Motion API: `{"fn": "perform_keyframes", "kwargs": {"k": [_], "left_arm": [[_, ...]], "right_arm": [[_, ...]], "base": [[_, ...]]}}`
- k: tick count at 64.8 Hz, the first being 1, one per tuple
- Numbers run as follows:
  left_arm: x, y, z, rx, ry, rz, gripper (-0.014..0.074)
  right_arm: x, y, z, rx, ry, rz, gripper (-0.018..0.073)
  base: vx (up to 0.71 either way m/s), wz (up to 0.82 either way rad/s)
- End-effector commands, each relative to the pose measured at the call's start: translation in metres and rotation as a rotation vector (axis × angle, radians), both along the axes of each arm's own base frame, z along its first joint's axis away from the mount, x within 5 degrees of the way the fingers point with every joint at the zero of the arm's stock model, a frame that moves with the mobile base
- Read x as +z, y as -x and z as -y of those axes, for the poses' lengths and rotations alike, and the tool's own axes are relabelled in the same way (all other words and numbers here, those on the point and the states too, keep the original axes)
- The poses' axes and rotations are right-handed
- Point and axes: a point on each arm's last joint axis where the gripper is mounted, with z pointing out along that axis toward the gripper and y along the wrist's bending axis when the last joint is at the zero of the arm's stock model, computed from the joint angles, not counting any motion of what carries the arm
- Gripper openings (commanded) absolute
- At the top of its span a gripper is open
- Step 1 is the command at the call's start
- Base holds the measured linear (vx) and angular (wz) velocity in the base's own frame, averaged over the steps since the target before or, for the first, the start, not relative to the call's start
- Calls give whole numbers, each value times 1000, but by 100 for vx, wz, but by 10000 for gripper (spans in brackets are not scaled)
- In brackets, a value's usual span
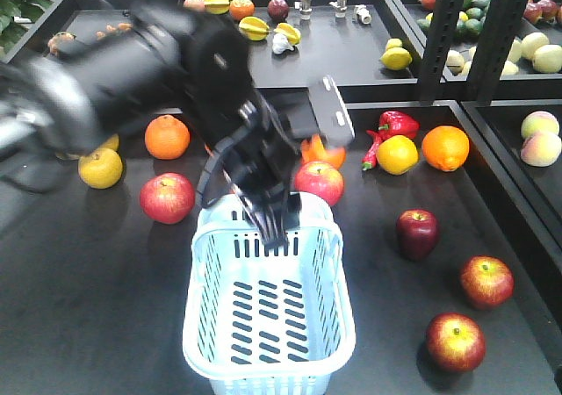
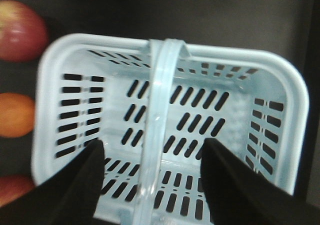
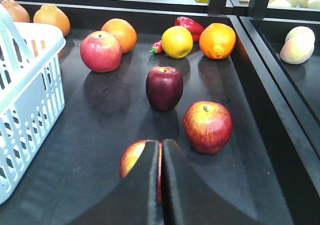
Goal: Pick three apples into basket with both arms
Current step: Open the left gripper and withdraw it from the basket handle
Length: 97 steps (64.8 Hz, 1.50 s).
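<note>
The dark matte desk [image 3: 90,130] lies flat; just beyond the right hand [image 3: 161,144], pinched closed on nothing, sits a red-yellow apple [image 3: 131,160], then a second red apple [image 3: 207,126] and the maroon apple [image 3: 164,87]. All look firm, smooth and apt to roll, so gripping across the widest middle suits; the empty basket [image 2: 295,115] stands under the left hand [image 2: 153,145], spread wide astride its handle [image 2: 159,85]

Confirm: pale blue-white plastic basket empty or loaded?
Empty. The pale blue-white slotted plastic basket shows bare floor, front and left-wrist views. The dark maroon apple and two deep red apples lie outside on the black table.
</note>
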Motion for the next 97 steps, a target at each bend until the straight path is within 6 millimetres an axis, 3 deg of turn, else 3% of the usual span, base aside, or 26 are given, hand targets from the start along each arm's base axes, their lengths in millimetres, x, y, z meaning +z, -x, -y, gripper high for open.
{"fn": "perform_keyframes", "kwargs": {"k": [1,8,15,24,34,40,45,56,72,97], "left_arm": [[57,17,-28,114,108,88,423],[74,22,-59,210,141,104,423],[67,29,-93,303,125,74,422],[27,40,-130,386,142,-18,422],[-20,62,-152,417,109,-78,421],[-32,72,-157,431,113,-71,397],[-37,79,-160,438,126,-65,321],[-29,91,-163,441,171,-42,-3],[-13,95,-163,432,254,65,-8],[-12,94,-163,434,263,77,-8]], "right_arm": [[5,-1,1,-13,-3,76,-4],[5,-1,1,-13,-3,76,-4],[5,-1,1,-13,-3,76,-4],[5,-1,1,-13,-3,76,-4],[5,-1,1,-13,-3,76,-4],[5,-1,1,-13,-3,76,-4],[5,-1,1,-13,-3,76,-4],[5,-1,1,-13,-3,76,-4],[5,-1,1,-13,-3,76,-4],[5,-1,1,-13,-3,76,-4]], "base": [[0,0],[0,0],[0,0],[0,0],[0,0],[0,0],[0,0],[0,0],[0,0],[0,0]]}}
